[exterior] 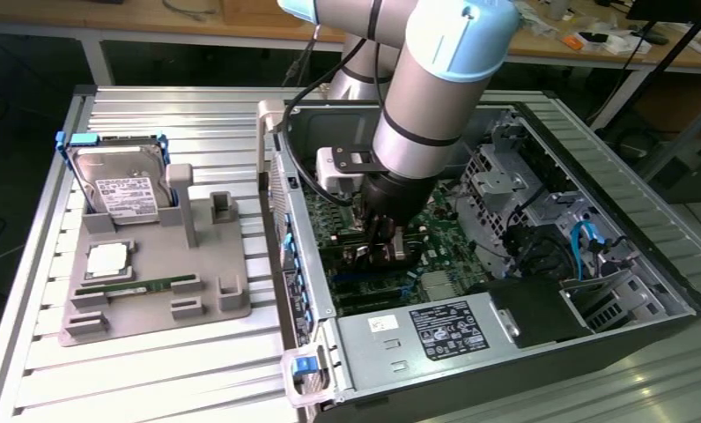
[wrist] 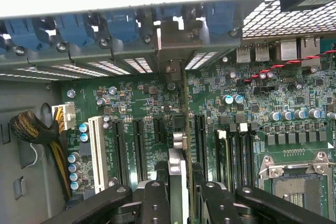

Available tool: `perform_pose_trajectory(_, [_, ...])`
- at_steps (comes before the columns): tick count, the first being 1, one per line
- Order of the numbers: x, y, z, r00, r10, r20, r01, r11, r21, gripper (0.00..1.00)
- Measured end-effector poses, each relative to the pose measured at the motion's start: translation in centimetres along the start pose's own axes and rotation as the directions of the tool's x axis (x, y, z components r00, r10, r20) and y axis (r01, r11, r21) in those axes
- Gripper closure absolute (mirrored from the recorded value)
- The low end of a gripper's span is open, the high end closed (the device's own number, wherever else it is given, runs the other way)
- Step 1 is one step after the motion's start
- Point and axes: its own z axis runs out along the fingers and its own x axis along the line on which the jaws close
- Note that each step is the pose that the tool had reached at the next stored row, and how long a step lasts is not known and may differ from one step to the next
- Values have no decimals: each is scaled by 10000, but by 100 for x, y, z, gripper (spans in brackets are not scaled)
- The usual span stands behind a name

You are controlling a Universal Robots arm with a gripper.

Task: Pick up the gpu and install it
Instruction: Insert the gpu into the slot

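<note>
The gpu (wrist: pixel 178 167) stands edge-on over the green motherboard (wrist: pixel 131 103), among the black expansion slots (wrist: pixel 139 148). Its silver bracket (wrist: pixel 172 45) reaches the rear slot openings of the case. My gripper (wrist: pixel 181 195) is shut on the card, with a black finger (wrist: pixel 156 203) on each face. Whether the card's lower edge sits in a slot is hidden. In the exterior view the gripper (exterior: pixel 380 251) is down inside the open computer case (exterior: pixel 290 220), holding the gpu (exterior: pixel 368 257) just above the board.
A grey fixture tray (exterior: pixel 210 304) at the exterior view's left holds a hard drive (exterior: pixel 121 189), a RAM stick (exterior: pixel 133 286) and a chip (exterior: pixel 106 257). Inside the case are a power supply (exterior: pixel 433 330), drive cage (exterior: pixel 509 176), cable bundle (wrist: pixel 37 129), white slot (wrist: pixel 96 150) and CPU socket (wrist: pixel 294 182).
</note>
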Motion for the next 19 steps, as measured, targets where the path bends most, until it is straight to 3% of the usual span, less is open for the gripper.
perform_pose_trajectory(5, [-2,0,-41,10000,0,20,0,10000,11,72])
perform_pose_trajectory(19, [0,3,-87,10000,0,-3,0,10000,-2,72])
